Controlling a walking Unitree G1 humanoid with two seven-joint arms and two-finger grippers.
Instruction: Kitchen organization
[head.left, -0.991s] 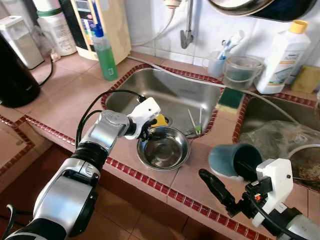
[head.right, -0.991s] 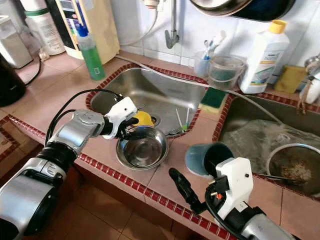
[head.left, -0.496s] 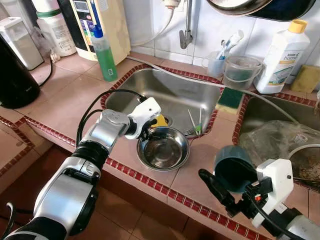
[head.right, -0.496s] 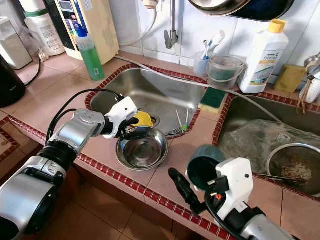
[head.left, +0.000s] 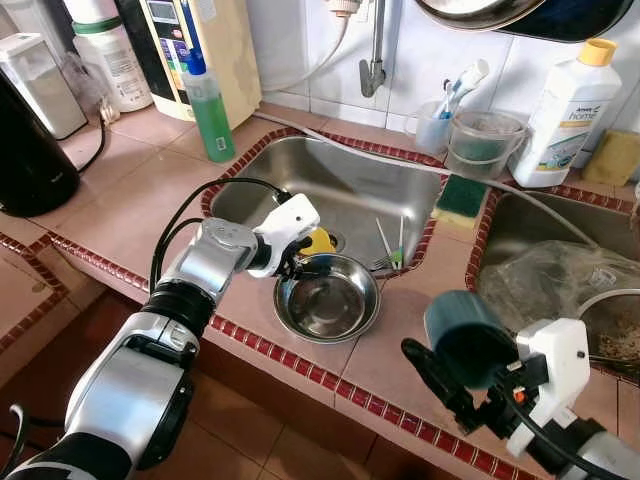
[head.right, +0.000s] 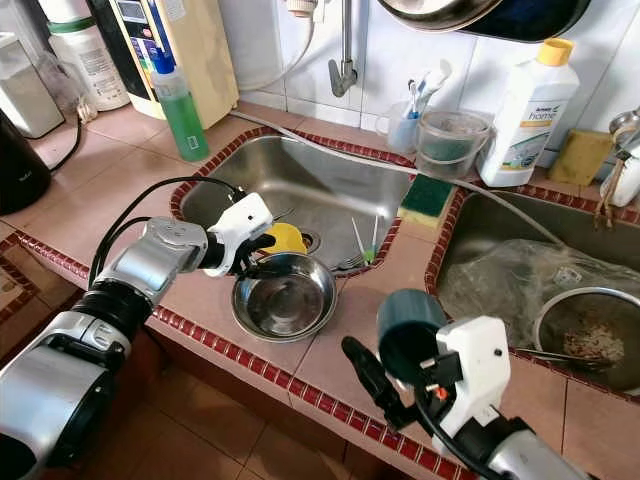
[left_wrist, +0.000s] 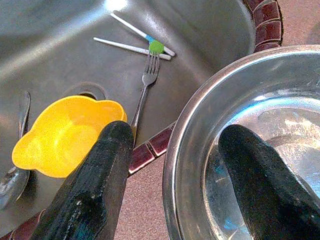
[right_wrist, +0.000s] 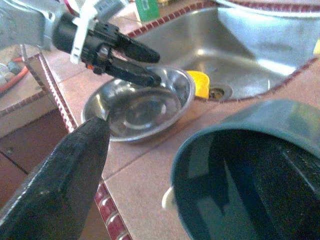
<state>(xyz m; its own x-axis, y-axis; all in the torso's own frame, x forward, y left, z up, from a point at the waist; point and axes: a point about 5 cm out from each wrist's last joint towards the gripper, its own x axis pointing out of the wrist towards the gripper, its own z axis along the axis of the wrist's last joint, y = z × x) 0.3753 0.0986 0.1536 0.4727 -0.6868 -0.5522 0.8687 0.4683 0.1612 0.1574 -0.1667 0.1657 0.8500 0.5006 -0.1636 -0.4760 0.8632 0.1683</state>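
A steel bowl (head.left: 327, 298) sits on the tiled counter at the front lip of the sink (head.left: 300, 170). My left gripper (head.left: 294, 268) is open astride the bowl's far-left rim, one finger (left_wrist: 100, 190) outside and one inside. Just beyond the rim, a small yellow cup (left_wrist: 65, 135) lies by the drain. On the right, a teal cup (head.left: 460, 335) is tipped up off the counter. My right gripper (head.left: 440, 358) is open, one finger inside the cup and the other finger (right_wrist: 65, 180) standing apart from its wall.
A fork (left_wrist: 145, 85) and two thin sticks lie in the sink. A green bottle (head.left: 210, 105), a sponge (head.left: 460, 198), a white detergent bottle (head.left: 565, 110) and a black kettle (head.left: 30, 150) ring the counter. The right basin (head.left: 520, 235) holds a plastic bag and a strainer.
The teal cup has swung from lying on its side to tipped upward on my right gripper's finger. My left arm and the bowl have not moved.
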